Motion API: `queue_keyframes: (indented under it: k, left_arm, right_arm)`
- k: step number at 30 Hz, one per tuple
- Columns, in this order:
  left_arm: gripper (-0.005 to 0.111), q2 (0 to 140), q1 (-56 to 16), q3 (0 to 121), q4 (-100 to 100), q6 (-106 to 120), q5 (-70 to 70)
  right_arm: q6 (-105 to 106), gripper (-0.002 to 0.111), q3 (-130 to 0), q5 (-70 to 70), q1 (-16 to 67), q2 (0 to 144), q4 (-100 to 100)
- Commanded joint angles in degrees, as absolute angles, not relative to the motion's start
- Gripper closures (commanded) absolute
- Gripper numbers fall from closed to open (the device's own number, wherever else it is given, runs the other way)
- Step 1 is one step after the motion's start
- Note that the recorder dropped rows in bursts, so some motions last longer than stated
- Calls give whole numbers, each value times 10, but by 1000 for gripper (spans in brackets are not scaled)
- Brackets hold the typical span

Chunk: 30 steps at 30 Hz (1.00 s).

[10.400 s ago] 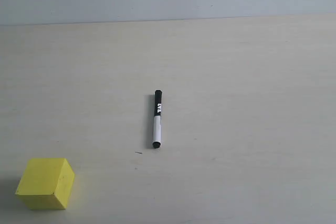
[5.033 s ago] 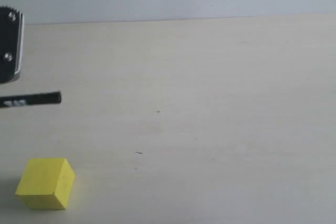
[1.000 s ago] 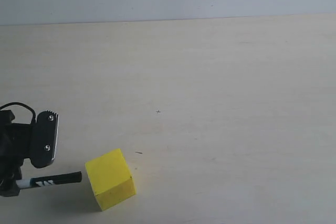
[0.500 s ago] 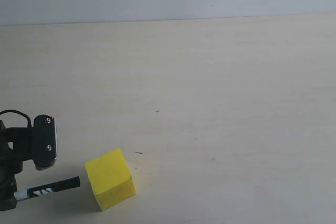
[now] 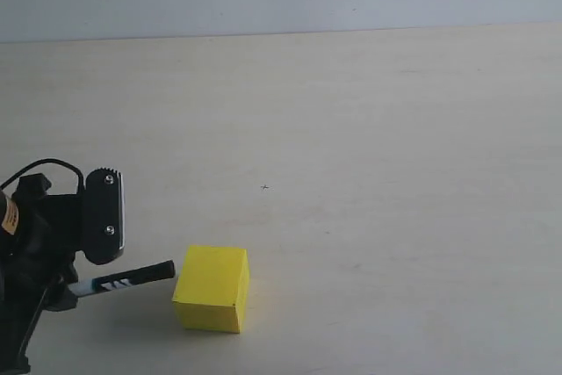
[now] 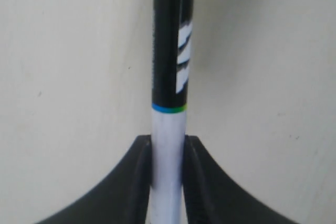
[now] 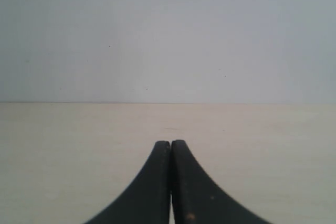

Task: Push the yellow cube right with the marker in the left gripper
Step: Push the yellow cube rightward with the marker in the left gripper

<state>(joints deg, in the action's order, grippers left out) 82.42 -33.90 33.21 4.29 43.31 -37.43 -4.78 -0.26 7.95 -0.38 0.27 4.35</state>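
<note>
Lower left: left gripper pinches marker by white barrel, tip at cube left face. We push through face centre, low, level, avoiding spin. Right gripper jaws pressed together.

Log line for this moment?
left gripper: shut on marker | marker tip: at left side of yellow cube | right gripper: shut, empty
</note>
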Motion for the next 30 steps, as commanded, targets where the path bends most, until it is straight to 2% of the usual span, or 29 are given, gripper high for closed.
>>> queue_keyframes:
  k: [1, 7, 12, 17, 25, 30]
  left_arm:
    - [107, 820, -325, 335, 128, 435, -408]
    - [107, 828, -313, 353, 149, 471, -427]
    - [107, 859, -313, 409, 94, 541, -514]
    - [107, 876, -311, 418, 80, 577, -510]
    - [107, 886, -272, 424, 27, 626, -492]
    - [107, 900, -209, 409, 26, 622, -475]
  right_arm:
    - [-48, 108, 0, 77, -3, 0, 44]
    - [-48, 108, 0, 77, -3, 0, 44]
    - [-48, 108, 0, 77, -3, 0, 44]
    - [-48, 108, 0, 77, -3, 0, 44]
    - [-48, 108, 0, 77, -3, 0, 44]
    - [-48, 108, 0, 77, -3, 0, 44]
